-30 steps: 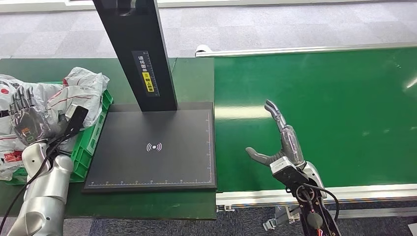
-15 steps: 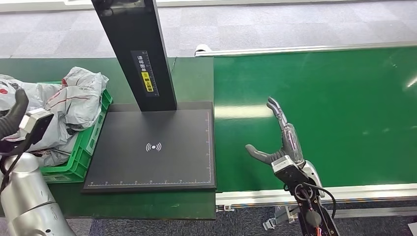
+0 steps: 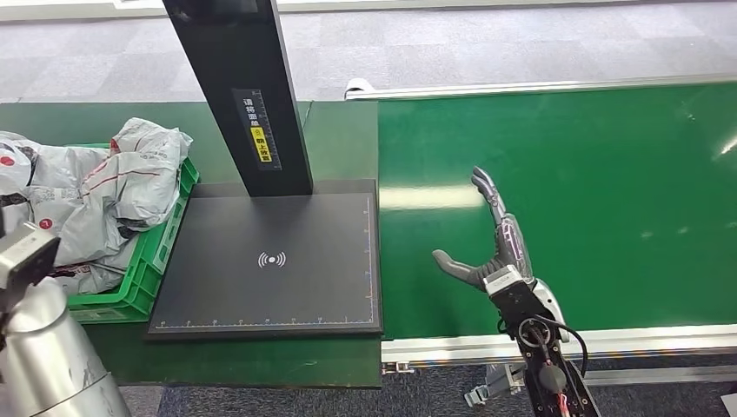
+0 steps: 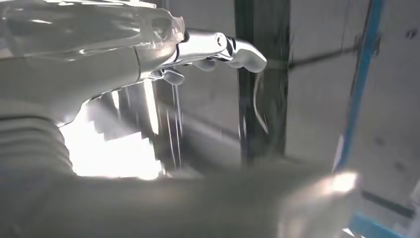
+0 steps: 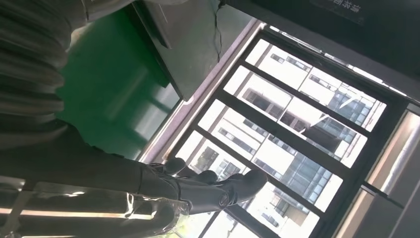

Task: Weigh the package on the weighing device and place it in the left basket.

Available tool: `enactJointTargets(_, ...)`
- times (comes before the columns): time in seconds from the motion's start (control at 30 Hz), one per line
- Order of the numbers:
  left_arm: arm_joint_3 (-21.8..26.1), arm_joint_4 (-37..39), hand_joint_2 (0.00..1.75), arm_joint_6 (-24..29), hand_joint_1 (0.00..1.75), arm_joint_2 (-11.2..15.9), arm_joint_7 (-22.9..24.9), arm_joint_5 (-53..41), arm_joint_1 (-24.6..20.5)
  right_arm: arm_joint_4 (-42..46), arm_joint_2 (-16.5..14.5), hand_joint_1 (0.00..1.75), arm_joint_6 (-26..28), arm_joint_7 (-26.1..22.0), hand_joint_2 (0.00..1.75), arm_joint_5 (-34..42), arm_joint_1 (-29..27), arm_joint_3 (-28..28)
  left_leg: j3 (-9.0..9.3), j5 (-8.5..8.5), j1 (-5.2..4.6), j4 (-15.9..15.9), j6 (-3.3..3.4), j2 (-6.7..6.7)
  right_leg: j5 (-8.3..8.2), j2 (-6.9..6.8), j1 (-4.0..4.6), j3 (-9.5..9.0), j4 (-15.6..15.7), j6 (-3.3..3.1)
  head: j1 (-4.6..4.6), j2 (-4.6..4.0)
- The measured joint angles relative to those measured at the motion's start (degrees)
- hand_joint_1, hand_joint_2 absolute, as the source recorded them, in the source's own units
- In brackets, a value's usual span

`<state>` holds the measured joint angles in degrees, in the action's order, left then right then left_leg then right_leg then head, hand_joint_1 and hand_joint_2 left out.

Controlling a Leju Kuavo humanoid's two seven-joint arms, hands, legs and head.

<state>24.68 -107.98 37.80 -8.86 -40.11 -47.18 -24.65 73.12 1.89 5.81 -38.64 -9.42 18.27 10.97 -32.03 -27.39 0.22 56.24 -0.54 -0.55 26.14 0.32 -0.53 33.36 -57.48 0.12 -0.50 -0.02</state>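
We see the grey packages (image 3: 87,195) heaped in the green basket (image 3: 152,261) left of the black weighing device (image 3: 269,261) — its platform carries nothing. The right hand (image 3: 487,248) hovers over the green conveyor belt (image 3: 608,191), fingers spread wide and holding nothing. The left hand (image 4: 148,49) appears blurred in the left wrist view — but it is open and empty.

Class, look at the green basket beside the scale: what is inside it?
The green basket holds a heap of grey plastic-wrapped packages with red markings, piled above its rim. Whatever lies beneath them, and the basket's floor, is covered.
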Motion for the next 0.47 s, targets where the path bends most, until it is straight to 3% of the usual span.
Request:
enactJointTargets(0.23,-21.4,25.4,1.75,-4.6,0.00,1.4,1.9,12.9,2.3,-0.3,0.7,0.00,-5.0,1.4,1.75,-0.3,0.1,-0.1,0.00,0.02,-0.02,0.0,0.02,0.11,-0.10,0.02,-0.02,-0.10,0.0,0.04,0.01,0.00)
enactJointTargets(0.47,-29.5,34.1,1.75,-5.7,0.00,3.4,2.1,16.3,2.8,-1.1,0.9,0.00,-5.7,1.6,1.75,-0.3,0.4,-0.4,-0.08,-0.01,0.00,0.0,0.04,0.11,-0.07,0.08,-0.01,0.03,0.0,0.07,-0.01,0.00)
